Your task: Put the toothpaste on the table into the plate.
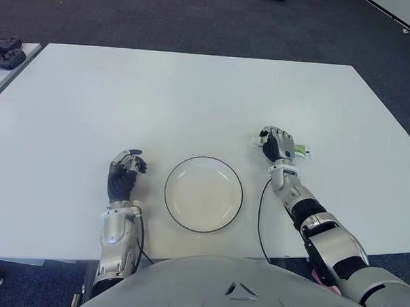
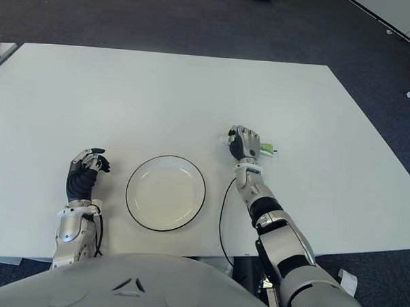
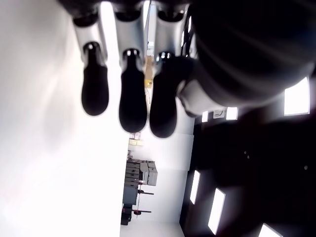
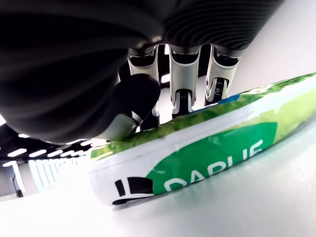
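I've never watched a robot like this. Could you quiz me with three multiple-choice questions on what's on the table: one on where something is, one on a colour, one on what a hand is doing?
1. Where is the toothpaste?
A. in the plate
B. on the table under the right hand
C. in the left hand

2. What colour is the plate's rim?
A. black
B. red
C. gold

3. What is in the left hand?
A. toothpaste
B. a spoon
C. nothing

Answers: 1 B, the tube lies on the white table with the right hand over it, fingers reaching across it. 2 A, a thin dark line rings the white plate. 3 C, its fingers are curled with nothing between them, left of the plate.
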Robot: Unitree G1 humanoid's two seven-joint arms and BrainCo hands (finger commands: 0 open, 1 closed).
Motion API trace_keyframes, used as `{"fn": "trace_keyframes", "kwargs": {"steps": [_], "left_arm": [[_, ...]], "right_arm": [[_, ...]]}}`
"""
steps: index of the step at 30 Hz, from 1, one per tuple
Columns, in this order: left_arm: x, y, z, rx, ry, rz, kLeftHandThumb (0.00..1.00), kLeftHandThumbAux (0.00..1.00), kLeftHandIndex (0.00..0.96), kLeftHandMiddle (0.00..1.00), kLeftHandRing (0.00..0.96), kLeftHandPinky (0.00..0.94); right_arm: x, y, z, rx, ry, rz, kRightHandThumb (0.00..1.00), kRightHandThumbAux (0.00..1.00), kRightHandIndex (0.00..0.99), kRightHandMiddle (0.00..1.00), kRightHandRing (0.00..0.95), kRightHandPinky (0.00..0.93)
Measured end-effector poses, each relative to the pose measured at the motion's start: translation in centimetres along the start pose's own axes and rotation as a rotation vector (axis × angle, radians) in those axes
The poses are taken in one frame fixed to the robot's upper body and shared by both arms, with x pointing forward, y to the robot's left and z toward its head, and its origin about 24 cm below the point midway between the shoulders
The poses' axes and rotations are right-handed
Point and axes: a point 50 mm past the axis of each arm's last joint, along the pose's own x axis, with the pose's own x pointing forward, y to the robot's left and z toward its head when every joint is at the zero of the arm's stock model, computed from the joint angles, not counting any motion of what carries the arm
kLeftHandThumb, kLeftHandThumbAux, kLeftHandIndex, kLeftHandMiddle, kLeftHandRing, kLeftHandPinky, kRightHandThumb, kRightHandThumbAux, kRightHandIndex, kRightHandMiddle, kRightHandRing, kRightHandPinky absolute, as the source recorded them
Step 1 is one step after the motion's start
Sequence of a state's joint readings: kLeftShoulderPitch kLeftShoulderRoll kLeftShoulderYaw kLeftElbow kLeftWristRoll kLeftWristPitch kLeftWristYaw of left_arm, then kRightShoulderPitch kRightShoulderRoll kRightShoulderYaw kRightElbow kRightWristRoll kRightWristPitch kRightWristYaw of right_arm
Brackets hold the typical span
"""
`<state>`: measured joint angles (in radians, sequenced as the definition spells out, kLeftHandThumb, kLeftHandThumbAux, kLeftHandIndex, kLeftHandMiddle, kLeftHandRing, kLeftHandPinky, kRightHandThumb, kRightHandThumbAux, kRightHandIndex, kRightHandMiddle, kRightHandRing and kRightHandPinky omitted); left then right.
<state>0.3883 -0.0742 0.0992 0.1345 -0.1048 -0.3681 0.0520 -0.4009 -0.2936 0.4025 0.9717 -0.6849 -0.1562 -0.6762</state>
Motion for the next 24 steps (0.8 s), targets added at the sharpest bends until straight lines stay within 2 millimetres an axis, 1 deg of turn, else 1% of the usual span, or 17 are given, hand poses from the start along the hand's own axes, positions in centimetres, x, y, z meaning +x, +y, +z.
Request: {"fn": "trace_keyframes", "kwargs": {"steps": [2, 12, 21, 24], "left_arm": [[0.00, 0.00, 0.00, 0.001, 0.001, 0.000, 0.705, 0.718, 0.435, 0.631, 0.626, 0.606], [-0.01, 0.00, 0.02, 0.008, 0.003, 0.002, 0.703, 0.719, 0.435, 0.635, 0.629, 0.607], [-0.01, 0.01, 0.03, 0.009, 0.003, 0.003, 0.704, 0.719, 0.435, 0.630, 0.625, 0.606], [-0.01, 0.01, 0.03, 0.009, 0.003, 0.003, 0.705, 0.719, 0.435, 0.628, 0.623, 0.603]], "right_arm": [[-0.02, -0.03, -0.04, 0.006, 0.003, -0.005, 0.958, 0.650, 0.448, 0.482, 0.481, 0.343], [-0.16, -0.17, -0.16, 0.042, 0.010, -0.032, 0.954, 0.653, 0.461, 0.457, 0.472, 0.339], [-0.28, -0.26, -0.21, 0.060, 0.007, -0.056, 0.955, 0.653, 0.455, 0.472, 0.465, 0.357], [-0.34, -0.29, -0.23, 0.067, 0.006, -0.065, 0.955, 0.653, 0.453, 0.478, 0.461, 0.398]]}}
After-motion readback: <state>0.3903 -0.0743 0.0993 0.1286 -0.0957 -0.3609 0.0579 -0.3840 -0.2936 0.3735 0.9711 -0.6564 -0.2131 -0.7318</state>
